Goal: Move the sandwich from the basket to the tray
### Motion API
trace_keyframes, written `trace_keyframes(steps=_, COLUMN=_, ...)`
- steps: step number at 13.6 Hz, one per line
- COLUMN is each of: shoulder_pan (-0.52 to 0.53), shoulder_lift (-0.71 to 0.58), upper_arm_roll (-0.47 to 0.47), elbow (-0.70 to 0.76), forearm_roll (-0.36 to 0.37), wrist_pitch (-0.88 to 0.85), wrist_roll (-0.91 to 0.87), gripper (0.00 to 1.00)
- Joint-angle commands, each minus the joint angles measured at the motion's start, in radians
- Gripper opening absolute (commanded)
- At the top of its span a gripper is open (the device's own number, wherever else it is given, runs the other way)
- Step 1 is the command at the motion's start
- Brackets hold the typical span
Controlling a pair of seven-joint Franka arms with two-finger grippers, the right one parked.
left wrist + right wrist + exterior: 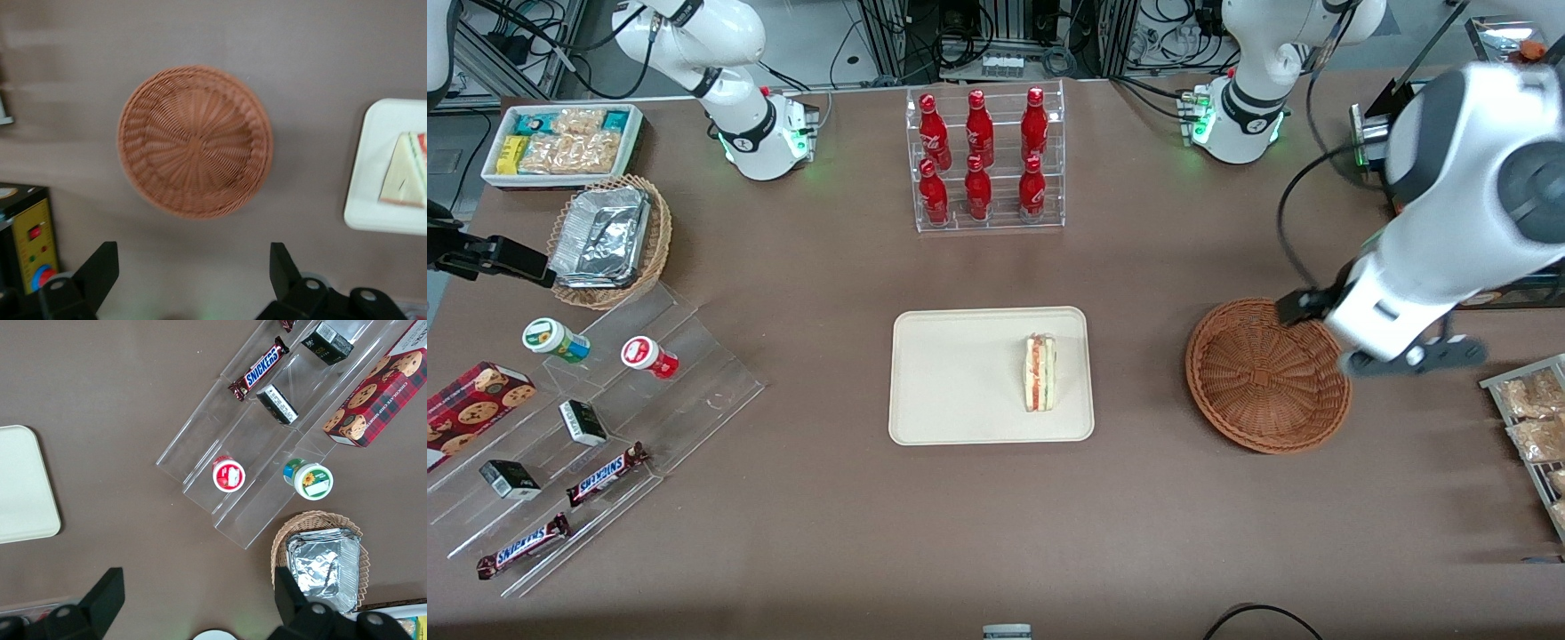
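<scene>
"SNICKERS" reads on two chocolate bars [607,474] [523,546] lying on the clear stepped stand [694,391]. The cookie box [377,393] beside them carries "CHOCOLATE CHIP".

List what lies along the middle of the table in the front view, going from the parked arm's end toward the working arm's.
Clear stepped display stand → tray → sandwich on it → basket, empty → gripper, fingers open, above the basket's rim.
</scene>
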Motion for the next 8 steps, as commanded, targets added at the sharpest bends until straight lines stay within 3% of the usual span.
trace_keyframes(steps=1, shoulder_pan=0.06, shoulder_lift=-0.135, upper_arm_roll=-0.016, elbow=-0.11, forearm_roll=-0.012, wrist_pitch=-0.045, wrist_roll=0.092, gripper=1.0)
trace_keyframes(steps=5, shoulder_pan=0.169, shoulder_lift=-0.169, upper_arm_roll=-0.078, elbow=-0.065, forearm_roll=-0.014, wrist_pitch=-0.103, wrist_roll=0.204, gripper=1.0)
trace_keyframes(steps=8, shoulder_pan=0.183, shoulder_lift=-0.169, upper_arm_roll=-0.076, elbow=-0.042, forearm_roll=-0.011, wrist_pitch=-0.134, wrist_roll=0.254, gripper=1.0)
